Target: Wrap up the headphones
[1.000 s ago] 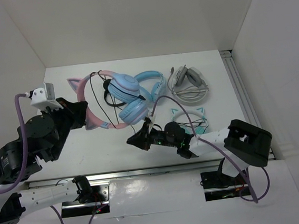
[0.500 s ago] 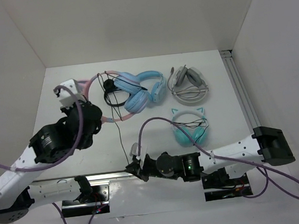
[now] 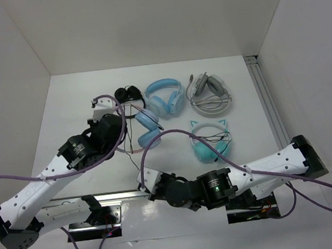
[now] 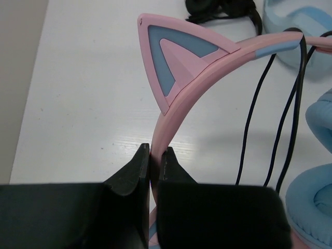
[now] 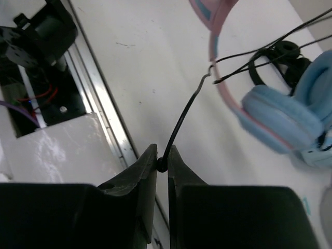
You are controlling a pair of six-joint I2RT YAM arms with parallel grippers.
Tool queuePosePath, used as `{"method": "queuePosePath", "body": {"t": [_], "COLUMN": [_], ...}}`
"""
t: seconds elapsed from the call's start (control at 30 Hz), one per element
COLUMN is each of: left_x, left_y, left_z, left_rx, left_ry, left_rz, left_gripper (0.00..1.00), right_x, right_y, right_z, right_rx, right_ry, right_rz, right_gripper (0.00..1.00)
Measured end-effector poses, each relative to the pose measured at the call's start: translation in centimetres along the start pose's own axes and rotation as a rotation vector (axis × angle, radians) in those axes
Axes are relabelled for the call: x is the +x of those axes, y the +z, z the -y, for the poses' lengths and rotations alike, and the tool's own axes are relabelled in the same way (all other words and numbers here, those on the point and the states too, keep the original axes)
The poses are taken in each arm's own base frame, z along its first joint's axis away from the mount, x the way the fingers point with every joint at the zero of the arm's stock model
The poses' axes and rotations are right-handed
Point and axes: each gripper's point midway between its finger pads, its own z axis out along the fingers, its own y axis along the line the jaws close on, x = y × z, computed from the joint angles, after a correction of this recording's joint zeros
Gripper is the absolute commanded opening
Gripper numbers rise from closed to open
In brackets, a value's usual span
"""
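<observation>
The headphones have a pink cat-ear headband (image 4: pixel 179 106), light blue ear cups (image 3: pixel 147 120) and a thin black cable (image 5: pixel 189 106). They sit at the table's middle left. My left gripper (image 4: pixel 154 151) is shut on the headband just below one cat ear (image 4: pixel 171 57); in the top view it (image 3: pixel 123 124) is left of the cups. My right gripper (image 5: pixel 162 165) is shut on the cable, which runs taut up to the headband (image 5: pixel 213 46). In the top view it (image 3: pixel 142 184) is at the front edge. Loops of cable (image 4: pixel 293 98) hang across the headband.
An all-blue pair (image 3: pixel 166 95), a grey-white pair (image 3: pixel 208 91), a teal cat-ear pair (image 3: pixel 210 141) and a small black headset (image 3: pixel 126 94) lie behind and to the right. A metal rail (image 3: pixel 102 196) runs along the front edge, another (image 3: pixel 266 97) along the right.
My left gripper has carried the headphones from the back left towards the middle and turned them. My right gripper has drawn the cable up and towards the front edge.
</observation>
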Motion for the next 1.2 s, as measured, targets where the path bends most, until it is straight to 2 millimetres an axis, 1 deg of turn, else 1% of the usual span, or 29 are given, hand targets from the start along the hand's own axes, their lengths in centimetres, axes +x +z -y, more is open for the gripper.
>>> {"method": "queuePosePath", "body": {"t": [0.13, 0.23, 0.4, 0.57, 0.67, 0.83, 1.0, 1.1, 1.2], "left_x": [1.5, 2.0, 2.9, 4.3, 5.0, 6.4, 7.8, 8.1, 7.5], "left_y": [-0.1, -0.8, -2.0, -4.2, -5.4, -6.7, -7.7, -8.3, -9.0], "left_z": [1.7, 2.5, 3.7, 4.9, 5.3, 5.8, 7.0, 7.6, 7.9], "left_rx": [0.136, 0.235, 0.359, 0.524, 0.604, 0.690, 0.770, 0.810, 0.845], "left_ry": [0.112, 0.184, 0.296, 0.394, 0.423, 0.469, 0.536, 0.545, 0.535], "left_rz": [-0.039, -0.053, -0.072, -0.098, -0.109, -0.158, -0.217, -0.235, -0.229], "left_gripper": [0.00, 0.00, 0.00, 0.00, 0.00, 0.00, 0.00, 0.00, 0.00], "right_x": [0.2, 0.4, 0.2, 0.6, 0.3, 0.0, -0.3, -0.3, -0.7], "right_y": [-0.5, -1.1, -1.8, -2.0, -2.4, -3.0, -3.5, -4.0, -4.8], "right_z": [1.6, 2.5, 3.6, 4.7, 5.5, 6.6, 7.5, 8.2, 8.9], "right_rx": [0.051, 0.087, 0.146, 0.202, 0.245, 0.296, 0.329, 0.336, 0.333], "right_ry": [-0.098, -0.176, -0.291, -0.410, -0.468, -0.547, -0.622, -0.643, -0.631], "right_rz": [-0.042, -0.074, -0.112, -0.152, -0.157, -0.174, -0.190, -0.188, -0.171], "right_gripper": [0.00, 0.00, 0.00, 0.00, 0.00, 0.00, 0.00, 0.00, 0.01]}}
